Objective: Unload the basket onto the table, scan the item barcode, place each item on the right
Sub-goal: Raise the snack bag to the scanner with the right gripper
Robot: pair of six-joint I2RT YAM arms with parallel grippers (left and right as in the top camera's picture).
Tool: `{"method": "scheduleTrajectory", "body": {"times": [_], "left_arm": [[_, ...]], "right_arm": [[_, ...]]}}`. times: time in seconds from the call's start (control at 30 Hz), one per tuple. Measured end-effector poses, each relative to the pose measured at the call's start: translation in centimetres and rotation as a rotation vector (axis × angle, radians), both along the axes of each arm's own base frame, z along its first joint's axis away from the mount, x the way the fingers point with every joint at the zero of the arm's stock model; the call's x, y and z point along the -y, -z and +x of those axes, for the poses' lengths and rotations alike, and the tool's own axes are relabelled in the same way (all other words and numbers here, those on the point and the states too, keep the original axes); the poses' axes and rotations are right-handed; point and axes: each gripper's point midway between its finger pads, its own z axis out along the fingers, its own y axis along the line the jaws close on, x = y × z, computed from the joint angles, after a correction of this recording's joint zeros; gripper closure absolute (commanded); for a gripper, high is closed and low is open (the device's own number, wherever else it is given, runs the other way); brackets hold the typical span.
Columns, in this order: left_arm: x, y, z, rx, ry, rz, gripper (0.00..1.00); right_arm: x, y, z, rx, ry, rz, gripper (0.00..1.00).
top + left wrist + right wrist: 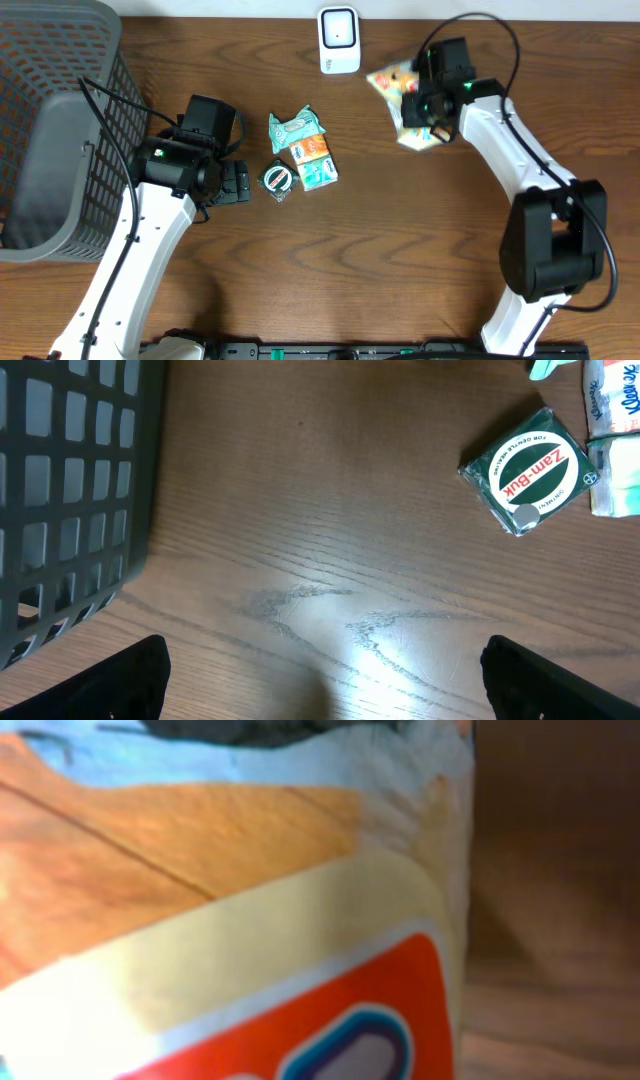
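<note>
The white rectangular barcode scanner stands at the far edge of the brown wooden table, and everything else is placed from it. Just to the scanner's right and a little nearer the robot lies the crinkled yellow-and-orange plastic snack packet, with the right gripper clenched on its right-hand end. In the right wrist view the packet fills almost the whole frame, blurred, showing orange, cream and red bands (whether it is lifted off the wood cannot be told). In front of the scanner and slightly to its left sits a cluster: a green wipes pouch, a pair of small tissue packs and a square green Zam-Buk tin. Further left of the scanner, beside the tin but not touching it, the left gripper hangs released, its jaws spread wide over bare wood. The left wrist view shows the two dark fingers far apart, the tin ahead. At the far left stands a grey plastic lattice basket.
</note>
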Motion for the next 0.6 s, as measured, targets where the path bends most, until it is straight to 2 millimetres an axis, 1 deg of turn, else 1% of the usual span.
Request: {"method": "scheduleTrajectory", "body": {"times": [0.07,0.1,0.23,0.3,0.4,0.43,0.5,0.57,0.6], "left_arm": [[0.0,0.0,0.0,0.000,0.000,0.000,0.02],[0.0,0.0,0.0,0.000,0.000,0.000,0.02],[0.0,0.0,0.0,0.000,0.000,0.000,0.02],[0.0,0.0,0.0,0.000,0.000,0.000,0.02],[0.0,0.0,0.0,0.000,0.000,0.000,0.02],[0.0,0.0,0.0,0.000,0.000,0.000,0.02],[0.0,0.0,0.0,0.000,0.000,0.000,0.02],[0.0,0.0,0.0,0.000,0.000,0.000,0.02],[0.0,0.0,0.0,0.000,0.000,0.000,0.02]], "right_arm": [[-0.9,-1.1,0.3,0.026,-0.014,0.052,0.99],[-1.3,-1.4,0.4,0.031,-0.023,0.075,0.99],[-2.6,-2.0,0.4,0.038,-0.055,0.148,0.99],[-2.9,-2.1,0.4,0.038,-0.063,0.165,0.98],[-3.2,-2.2,0.3,0.031,-0.069,0.183,0.85],[-3.3,-2.2,0.2,0.029,-0.070,0.188,0.83],[-3.4,-2.2,0.2,0.028,-0.074,0.193,0.83],[-3.4,-2.2,0.2,0.027,-0.075,0.195,0.84],[-3.4,-2.3,0.2,0.027,-0.076,0.196,0.97]]}}
